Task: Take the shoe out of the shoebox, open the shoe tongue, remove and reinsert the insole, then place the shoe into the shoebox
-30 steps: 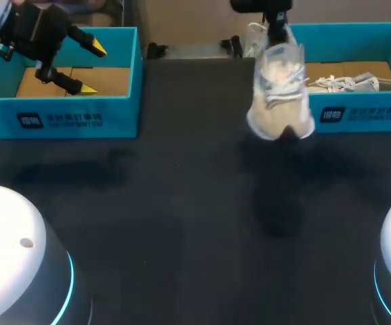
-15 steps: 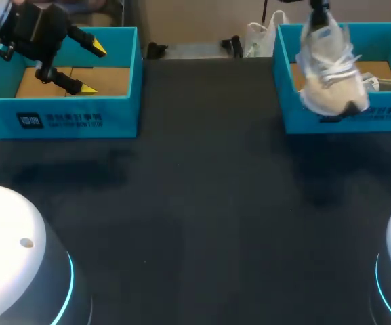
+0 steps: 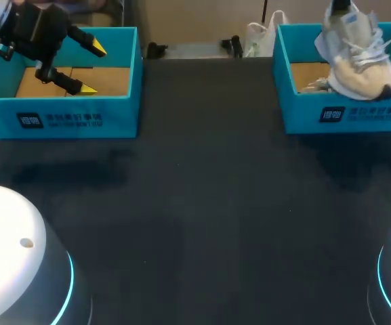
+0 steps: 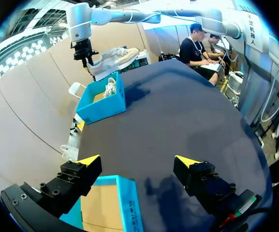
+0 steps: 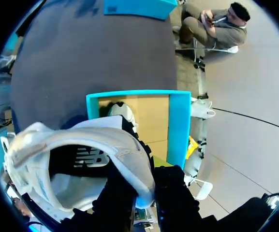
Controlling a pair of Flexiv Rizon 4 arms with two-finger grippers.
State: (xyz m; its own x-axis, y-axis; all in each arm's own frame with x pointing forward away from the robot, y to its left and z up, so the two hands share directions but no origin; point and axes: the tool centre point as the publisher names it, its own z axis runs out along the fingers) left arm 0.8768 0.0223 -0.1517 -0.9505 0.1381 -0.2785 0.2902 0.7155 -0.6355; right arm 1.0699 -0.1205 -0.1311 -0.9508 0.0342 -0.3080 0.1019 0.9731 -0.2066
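A beige-and-white shoe hangs toe-down over the right blue shoebox. My right gripper is shut on the shoe's heel collar, one dark finger inside and one outside. Beneath it the open right shoebox holds a second shoe, also partly showing in the head view. My left gripper stands open and empty above the left blue shoebox. The left wrist view has that gripper over the left shoebox's corner, with the hanging shoe far ahead.
The dark tabletop stretches between the two boxes. The left shoebox shows only its cardboard floor. Two white, blue-ringed arm bases stand at the near corners.
My right arm has carried the shoe from above the table's middle to the right and back, over the right shoebox. The left arm has not moved.
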